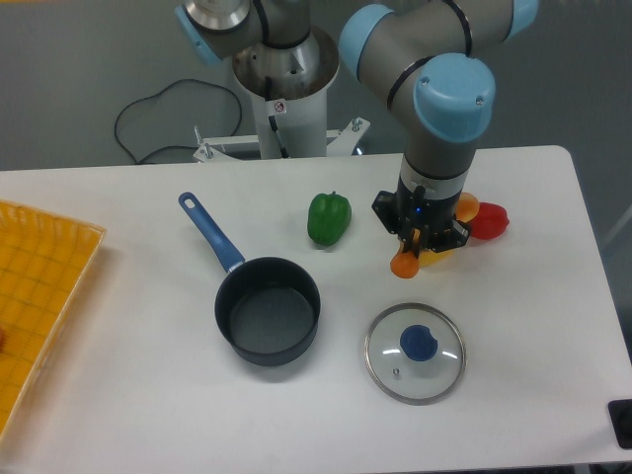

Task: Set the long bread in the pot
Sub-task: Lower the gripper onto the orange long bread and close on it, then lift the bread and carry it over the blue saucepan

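The long bread shows as a glossy orange loaf lying diagonally, with its lower end [404,264] and upper end [466,206] poking out from under the wrist. My gripper [421,237] points straight down over its middle and is shut on it; the fingers are mostly hidden by the black gripper body. The pot [268,311], dark grey with a long blue handle [209,231], stands empty to the lower left of the gripper, well apart from it.
A green pepper [329,218] sits left of the gripper. A red pepper [491,222] and a bit of a yellow object [441,259] lie right by the bread. The glass lid [415,353] with a blue knob lies below. A yellow tray [35,296] is at the left edge.
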You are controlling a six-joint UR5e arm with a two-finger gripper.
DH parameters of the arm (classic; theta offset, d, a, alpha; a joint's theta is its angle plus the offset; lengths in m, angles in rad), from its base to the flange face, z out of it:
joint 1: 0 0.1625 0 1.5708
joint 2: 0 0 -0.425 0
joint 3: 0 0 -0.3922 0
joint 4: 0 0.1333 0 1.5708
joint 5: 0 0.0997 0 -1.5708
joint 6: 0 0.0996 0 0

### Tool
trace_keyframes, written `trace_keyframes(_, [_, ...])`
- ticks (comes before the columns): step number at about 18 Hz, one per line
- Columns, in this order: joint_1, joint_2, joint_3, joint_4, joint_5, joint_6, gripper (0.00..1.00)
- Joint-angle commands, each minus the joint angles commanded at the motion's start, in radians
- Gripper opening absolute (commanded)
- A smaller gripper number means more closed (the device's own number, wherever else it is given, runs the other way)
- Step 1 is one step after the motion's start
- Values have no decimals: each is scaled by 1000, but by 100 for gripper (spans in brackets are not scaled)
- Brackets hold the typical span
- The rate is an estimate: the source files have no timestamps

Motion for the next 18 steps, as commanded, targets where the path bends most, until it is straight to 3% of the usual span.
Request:
trace_keyframes(8, [0, 69, 5, 24, -164, -222, 10])
trace_keyframes(13, [-2, 78, -5, 159, -249, -451, 10])
trace_keyframes(18, [-32, 77, -8, 235, -258, -480, 10])
